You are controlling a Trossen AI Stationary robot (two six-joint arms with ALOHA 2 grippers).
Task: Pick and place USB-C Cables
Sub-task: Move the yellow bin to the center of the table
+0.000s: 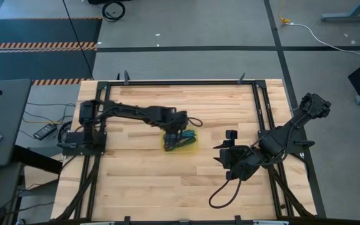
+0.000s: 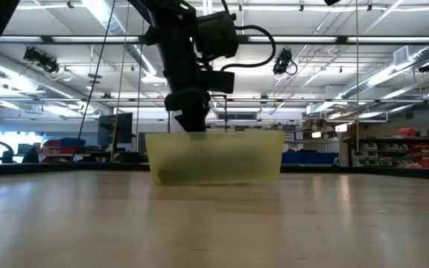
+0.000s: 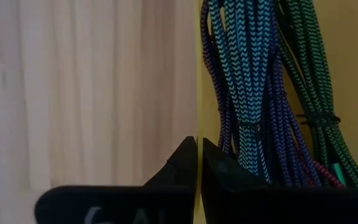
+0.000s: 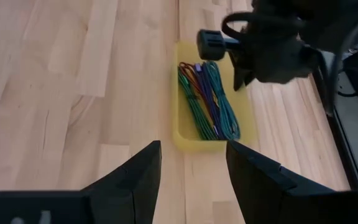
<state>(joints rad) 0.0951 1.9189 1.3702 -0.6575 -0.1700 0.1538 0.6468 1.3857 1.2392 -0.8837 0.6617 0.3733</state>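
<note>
A shallow translucent yellow tray [image 1: 192, 148] sits on the wooden table near its middle. Inside lie the USB-C cables [image 4: 207, 102], folded braided bundles in teal, blue-purple, green and maroon-red [image 3: 247, 81]. My left gripper [image 3: 197, 146] reaches down onto the tray's far-left corner [image 1: 175, 130] and is shut on its wall. In the low view it comes down from above [image 2: 192, 126] onto the tray [image 2: 222, 156]. My right gripper [image 4: 191, 165] is open and hovers to the right of the tray [image 1: 224, 153], touching nothing. My left gripper pinches the tray's far long wall [image 3: 197, 74] near its left end, one finger [image 3: 219, 168] inside the tray beside the cables and the other [image 3: 182, 165] outside over the wood. The fingers come from above, slanting toward the table's right. The tray's bottom appears to rest on the table.
A black frame rail [image 1: 261, 106] runs along the table's right side, where the right arm's base stands. A loop of black robot wire [image 1: 220, 197] hangs near the right arm. Bare wood [image 1: 136, 181] lies on the near side of the tray.
</note>
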